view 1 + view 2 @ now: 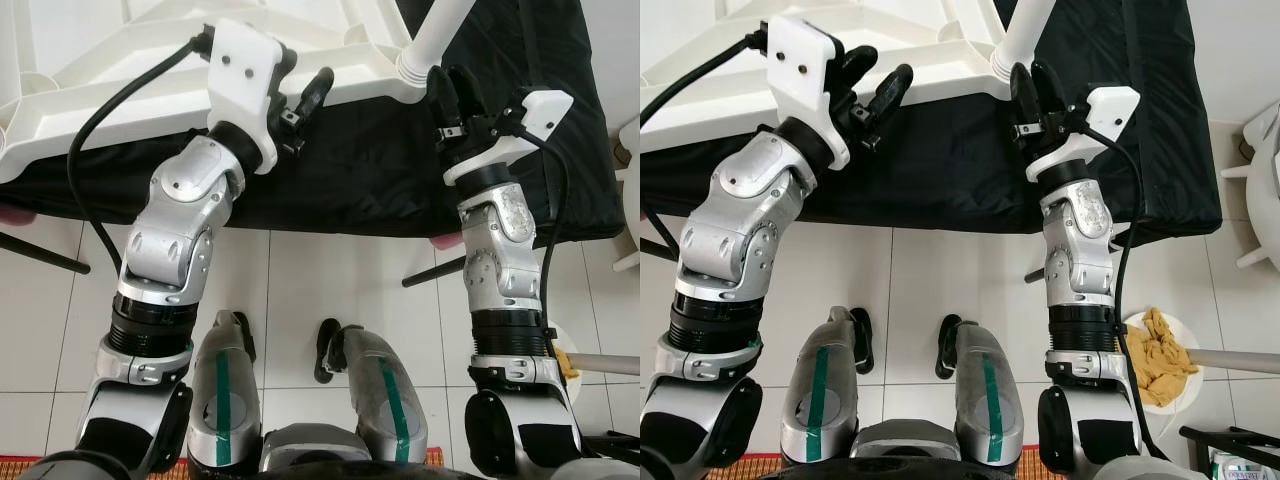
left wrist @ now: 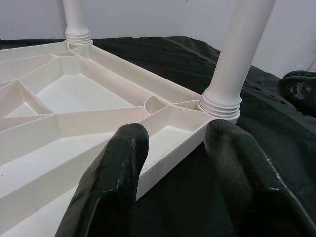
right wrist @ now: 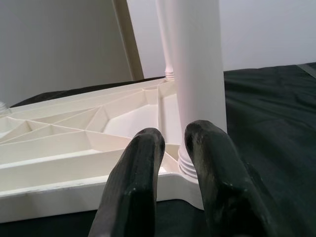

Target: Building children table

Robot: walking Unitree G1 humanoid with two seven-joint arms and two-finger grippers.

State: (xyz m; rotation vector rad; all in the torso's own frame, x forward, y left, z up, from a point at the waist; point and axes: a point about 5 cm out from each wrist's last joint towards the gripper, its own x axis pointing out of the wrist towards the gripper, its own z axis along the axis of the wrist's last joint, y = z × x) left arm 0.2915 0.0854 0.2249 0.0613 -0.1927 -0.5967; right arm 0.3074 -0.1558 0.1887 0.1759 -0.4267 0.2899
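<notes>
Tabletop [image 1: 130,95], white ribbed plastic, lies upside down on a black cloth [image 1: 360,180], with a leg [image 1: 440,30] standing in its near corner socket. It looks light, rigid and smooth, best gripped by the rim or a rib. Left gripper [image 1: 305,110] hovers at the rim, fingers apart, holding nothing. Right gripper [image 1: 460,100] sits beside the leg base, fingers nearly together, empty.

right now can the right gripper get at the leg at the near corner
Probably yes. The right gripper sits just in front of the white leg where it meets the tabletop, fingers slightly apart, and nothing lies between them. The left gripper is further along the edge, clear of it.
</notes>
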